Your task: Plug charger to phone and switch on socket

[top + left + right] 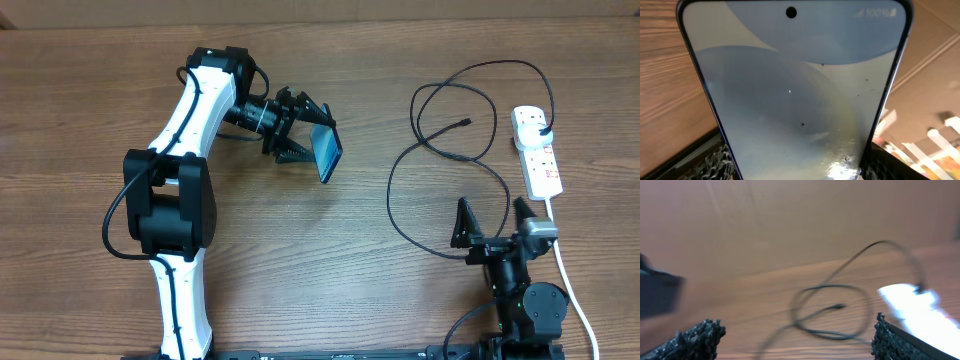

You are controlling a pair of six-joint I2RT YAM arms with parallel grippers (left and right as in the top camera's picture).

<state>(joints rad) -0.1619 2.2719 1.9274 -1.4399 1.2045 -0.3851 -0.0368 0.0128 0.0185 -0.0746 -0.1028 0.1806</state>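
My left gripper (305,135) is shut on the phone (328,152) and holds it on edge above the table, screen lit. The phone's screen (790,95) fills the left wrist view between the jaws. The charger's black cable (440,150) lies in loops on the table at the right. Its connector tip (467,122) lies free and its plug (541,130) sits in the white socket (536,150). My right gripper (492,222) is open and empty, near the table's front right. In the blurred right wrist view the cable loop (832,311) and the socket (912,307) lie ahead.
The socket's thick white cord (568,275) runs down past my right arm to the table's front edge. Bare wooden tabletop (300,260) lies between the two arms.
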